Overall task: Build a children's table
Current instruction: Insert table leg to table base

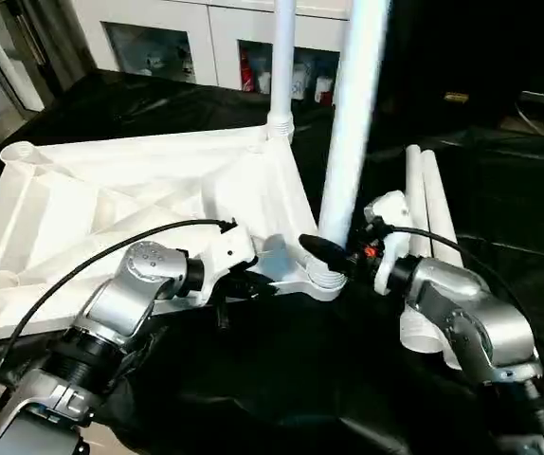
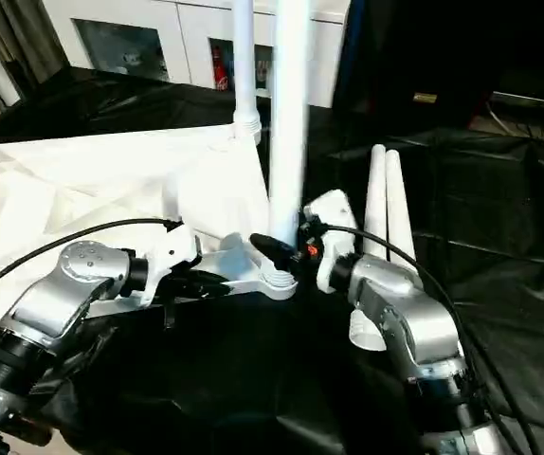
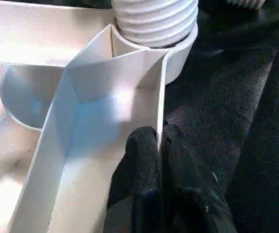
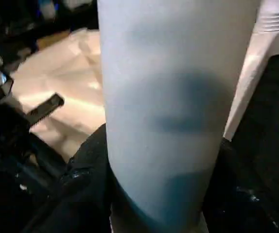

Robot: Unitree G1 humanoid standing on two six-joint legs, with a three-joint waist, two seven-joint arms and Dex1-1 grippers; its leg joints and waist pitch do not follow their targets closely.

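Right now we count one white tabletop (image 1: pixel 139 190), lying ribbed underside up on the black-draped work table (image 1: pixel 499 180), and four white legs. Two legs stand upright in corner sockets: the near leg (image 1: pixel 353 123) rises from the socket (image 1: pixel 324 280) closest to us, and the far leg (image 1: pixel 282 57) stands in the corner behind it. Two loose legs (image 1: pixel 428 218) lie side by side on the black cloth, just beyond our right arm.

Our right gripper (image 4: pixel 154 194) has its black fingers (image 4: pixel 86 170) on either side of the near leg, low down just above the socket, pressed against the tube on both sides, so the jaws are clamped on that leg. The leg's threaded base (image 3: pixel 154 19) sits in the socket ahead of our left gripper (image 3: pixel 160 145).

Our left gripper has its two fingers (image 3: pixel 142 155) brought together on the thin upright rim wall of the tabletop, one finger inside the rim and one outside, with the rim edge pinched between them. The socket lies a little way along that same rim from these jaws. Behind the work table stands a white cabinet (image 1: pixel 187 38) with glass doors.
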